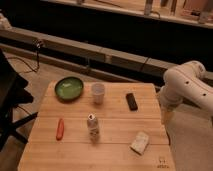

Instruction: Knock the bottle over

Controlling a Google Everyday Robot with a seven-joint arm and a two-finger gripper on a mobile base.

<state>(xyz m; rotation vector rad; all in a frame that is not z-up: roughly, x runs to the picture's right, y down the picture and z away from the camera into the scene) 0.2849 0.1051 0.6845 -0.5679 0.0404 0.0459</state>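
The bottle (93, 127) stands upright near the middle of the wooden table (115, 155). It is slim and whitish, with a mottled label and a round pale cap. My white arm (187, 87) comes in from the right. The gripper (164, 119) hangs down at the table's right edge, well to the right of the bottle and not touching it.
A white plastic cup (98, 93) stands behind the bottle. A green plate (69, 88) is at the back left, a black oblong object (131, 101) at the back right, an orange carrot-like object (60, 128) at the left, and a pale block (140, 142) at the front right.
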